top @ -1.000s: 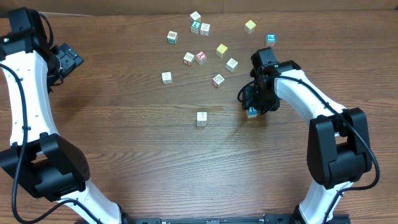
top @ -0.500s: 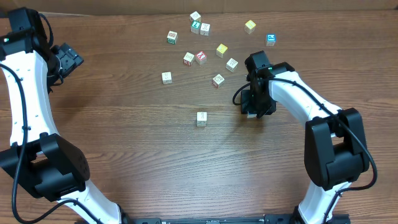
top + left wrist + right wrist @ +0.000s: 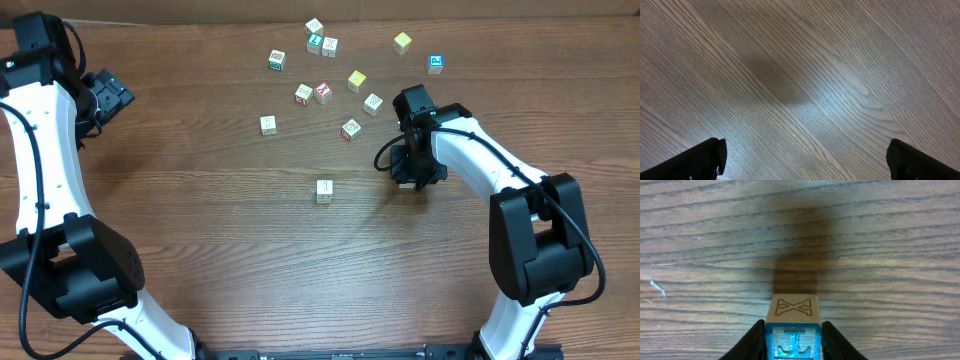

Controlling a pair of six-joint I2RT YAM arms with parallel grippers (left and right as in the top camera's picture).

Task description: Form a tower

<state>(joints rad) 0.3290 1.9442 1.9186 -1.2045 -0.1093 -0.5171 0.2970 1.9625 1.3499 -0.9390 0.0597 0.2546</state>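
Note:
The tower (image 3: 323, 190) stands alone at the table's middle, a pale column with a whitish top; its height does not show from above. To its right my right gripper (image 3: 408, 172) points down at the table. In the right wrist view its jaws press both sides of a cube (image 3: 795, 307) with a blue anchor face and a pale face printed with an X, so the right gripper (image 3: 793, 341) is shut on it. The cube rests on the wood. My left gripper (image 3: 110, 95) is far left, and in its wrist view the left gripper (image 3: 802, 162) is open over bare wood.
Several loose letter cubes lie scattered at the back, among them a green-faced one (image 3: 277, 60), a yellow one (image 3: 402, 42), a blue one (image 3: 436, 63) and a red one (image 3: 323, 92). The nearest loose cube (image 3: 350, 129) sits just left of the right gripper.
My right gripper stayed almost in place over the blue-faced cube, and its jaws narrowed onto it. The left arm has not moved.

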